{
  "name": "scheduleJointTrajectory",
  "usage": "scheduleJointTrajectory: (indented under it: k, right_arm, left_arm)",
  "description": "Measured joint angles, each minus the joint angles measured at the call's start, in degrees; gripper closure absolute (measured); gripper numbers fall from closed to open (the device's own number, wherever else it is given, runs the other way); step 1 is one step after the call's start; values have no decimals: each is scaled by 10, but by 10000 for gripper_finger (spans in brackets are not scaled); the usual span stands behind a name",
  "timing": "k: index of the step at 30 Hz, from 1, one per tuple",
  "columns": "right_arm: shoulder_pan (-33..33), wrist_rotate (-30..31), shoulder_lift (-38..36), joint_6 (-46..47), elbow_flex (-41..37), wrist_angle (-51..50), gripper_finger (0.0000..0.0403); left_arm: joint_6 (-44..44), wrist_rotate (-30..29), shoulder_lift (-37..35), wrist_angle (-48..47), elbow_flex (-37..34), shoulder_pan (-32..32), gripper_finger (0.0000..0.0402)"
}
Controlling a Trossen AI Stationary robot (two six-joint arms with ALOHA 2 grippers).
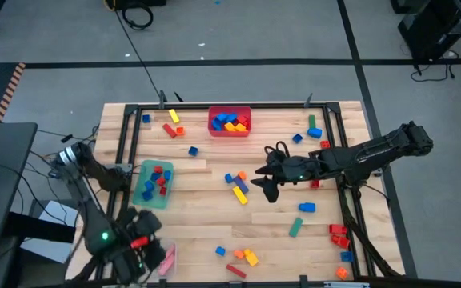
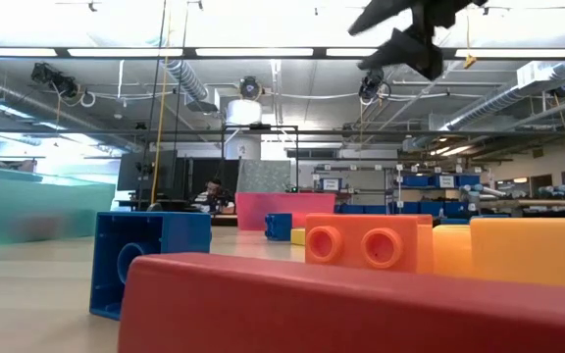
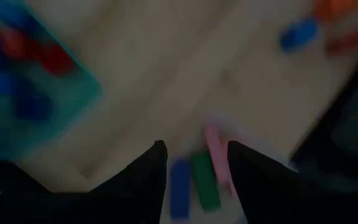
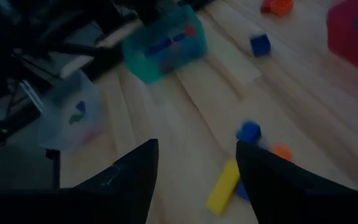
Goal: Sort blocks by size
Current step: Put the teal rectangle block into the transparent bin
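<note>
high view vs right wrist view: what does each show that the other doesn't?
Only the high view: both arms whole, the left gripper at the table's near left corner, the red bin's full outline, and loose blocks along the right edge, such as a red one.

Only the right wrist view: the clear bin seen clearly, with pieces inside.

Both: the right gripper over mid-table with jaws open and empty, the yellow bar under it, the green bin holding blue and red blocks.

Red bin at table's far edge, green bin left, clear bin near left corner.
</note>
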Motion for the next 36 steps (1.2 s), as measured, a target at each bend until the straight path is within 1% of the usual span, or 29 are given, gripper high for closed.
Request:
scheduleJointTrajectory:
  k: [2, 4, 6, 8, 11, 13, 17, 19, 21, 24, 26, 28, 30, 31, 33, 36]
  right_arm:
    - [-4, -13, 0, 19, 0, -37, 173]
    - [-12, -39, 0, 39, 0, -84, 173]
    - [-18, -67, 0, 69, 0, -138, 173]
    - [-21, -86, 0, 118, 0, -208, 173]
    - [-17, -106, 0, 211, 0, -327, 173]
    - [0, -107, 0, 271, 0, -393, 173]
    - [56, -121, 0, 395, 0, -461, 173]
    - [91, -122, 0, 462, 0, -468, 173]
    - [128, -124, 0, 534, 0, -469, 173]
    - [188, -124, 1, 651, 0, -469, 173]
    - [225, -125, 8, 730, 0, -468, 173]
    - [259, -141, 22, 800, 0, -462, 173]
    - [287, -161, 45, 858, 0, -440, 173]
    - [297, -165, 59, 882, 0, -423, 173]
    - [311, -165, 87, 919, 0, -380, 173]
    - [309, -171, 141, 926, 22, -337, 173]
  left_arm:
    - [10, -23, -18, -36, 11, 17, 224]
    - [36, -33, -34, -56, 20, 40, 224]
    - [80, -52, -49, -66, 22, 69, 224]
    - [139, -81, -61, -63, 22, 102, 224]
    - [256, -116, -72, -31, 22, 156, 224]
    - [347, -130, -77, 1, 22, 193, 225]
    - [552, -134, -79, 93, 19, 273, 236]
    - [660, -115, -79, 172, 5, 309, 243]
    - [747, -73, -79, 246, -13, 341, 249]
    - [826, -11, -79, 305, -47, 380, 254]
    - [860, 21, -80, 335, -69, 400, 254]
    - [887, 51, -86, 362, -91, 414, 254]
    - [906, 79, -98, 391, -113, 427, 254]
    - [912, 89, -105, 391, -127, 431, 254]
    - [924, 98, -120, 403, -152, 443, 254]
    - [932, 98, -154, 407, -195, 454, 254]
